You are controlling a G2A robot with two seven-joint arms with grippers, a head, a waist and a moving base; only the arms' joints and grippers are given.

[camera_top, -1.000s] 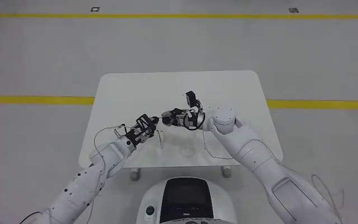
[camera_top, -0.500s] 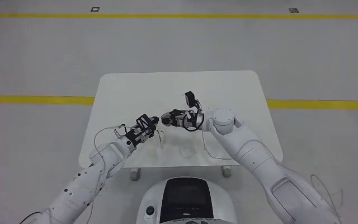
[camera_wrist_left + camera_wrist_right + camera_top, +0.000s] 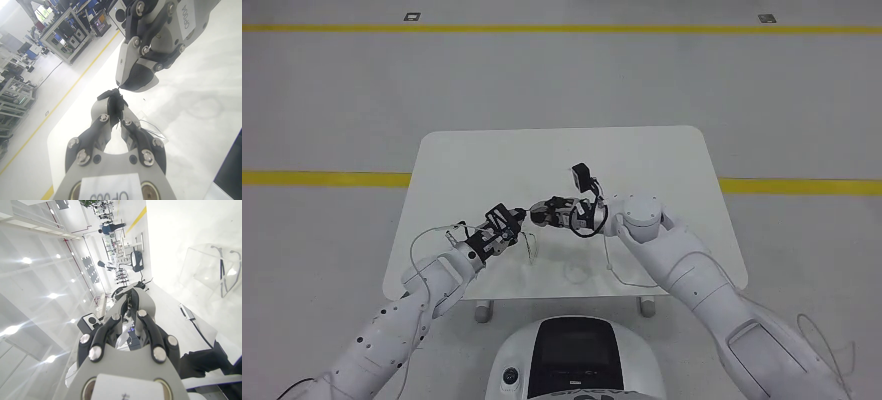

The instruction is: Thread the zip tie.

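Note:
Above the middle of the white table point(image 3: 642, 150) my two grippers meet tip to tip. The left gripper point(image 3: 512, 222) point(image 3: 115, 98) is shut on the black zip tie point(image 3: 115, 94), a dark lump at its fingertips. Facing it, the right gripper point(image 3: 540, 211) point(image 3: 121, 86) is shut, and a thin black end of the tie sticks out at its tip. In the right wrist view that gripper point(image 3: 139, 286) shows closed fingers with fine black strands point(image 3: 148, 280) poking past them. How the tie's two ends sit against each other is too small to tell.
A clear plastic box point(image 3: 153, 130) point(image 3: 206, 270) holding spare black zip ties lies on the table just beneath the grippers. A thin cable loop point(image 3: 432, 240) hangs beside the left forearm. Bare table surface lies toward the far edge point(image 3: 562, 132).
The right gripper has edged slightly toward the left one. The left arm has held still.

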